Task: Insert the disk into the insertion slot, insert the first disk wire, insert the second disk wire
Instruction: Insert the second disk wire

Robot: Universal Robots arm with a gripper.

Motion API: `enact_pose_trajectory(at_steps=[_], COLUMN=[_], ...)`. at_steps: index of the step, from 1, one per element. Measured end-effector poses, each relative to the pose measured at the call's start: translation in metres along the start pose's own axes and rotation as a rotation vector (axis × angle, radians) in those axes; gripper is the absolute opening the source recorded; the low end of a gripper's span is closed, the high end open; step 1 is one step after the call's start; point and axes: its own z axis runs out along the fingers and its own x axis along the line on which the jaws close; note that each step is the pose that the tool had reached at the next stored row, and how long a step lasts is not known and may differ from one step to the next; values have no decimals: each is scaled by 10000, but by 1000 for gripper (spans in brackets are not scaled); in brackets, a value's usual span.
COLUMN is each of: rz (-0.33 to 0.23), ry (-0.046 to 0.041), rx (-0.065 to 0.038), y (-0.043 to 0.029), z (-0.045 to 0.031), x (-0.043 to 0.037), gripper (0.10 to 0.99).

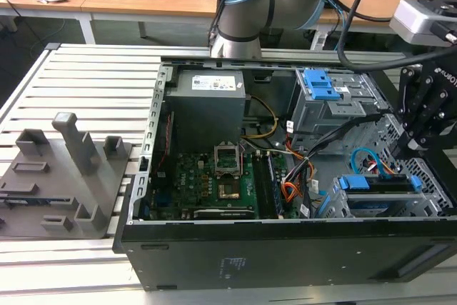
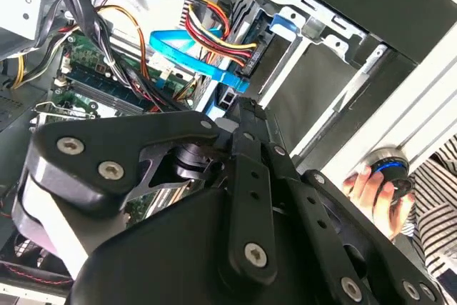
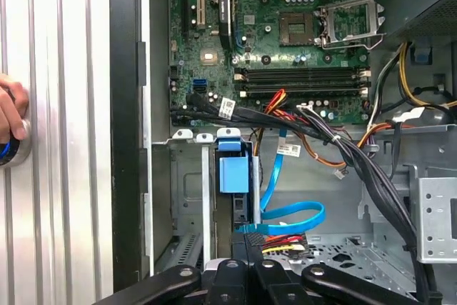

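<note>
The first wrist view puts my gripper right at the back edge of the disk, which sits in its blue carrier inside the insertion slot. The jaws look drawn narrow, closed or nearly so at the plug end of the red-orange first disk wire, though they do not pinch the plug. The light blue second disk wire loops just beyond the jaws, its plug touching the disk's edge beside the first one. In the second wrist view both leads run into the disk just ahead of the fingertips.

My worry is the crowding: the blue loop lies so close to the jaws that any sideways drift could snag it and tug its plug loose. The thick black cable bundle passes near too. A person's hand rests on a button outside the case.
</note>
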Motion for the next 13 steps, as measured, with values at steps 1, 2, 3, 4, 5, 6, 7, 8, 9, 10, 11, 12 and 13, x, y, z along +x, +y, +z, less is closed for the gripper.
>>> enact_pose_trajectory(at_steps=[1, 2, 3, 4, 5, 6, 7, 8, 9, 10, 11, 12, 13], rz=[-1, -1, 0, 1, 0, 0, 0, -1, -1, 0, 0, 0, 0], ry=[3, 1, 0, 1, 1, 0, 1, 0, 1, 0, 1, 0, 0], rx=[0, 0, 0, 0, 0, 0, 0, 1, 1, 1, 0, 0, 0], y=[21, 60, 110, 151, 193, 217, 225, 225, 225, 226, 227, 227, 227], z=[1, 5, 10, 12, 16, 18, 19, 18, 18, 19, 18, 19, 19], x=[0, 2, 5, 7, 8, 9, 10, 10, 9, 10, 10, 10, 10], gripper=[106, 106, 106, 106, 106, 106, 106, 106, 106, 106, 106, 106, 106])
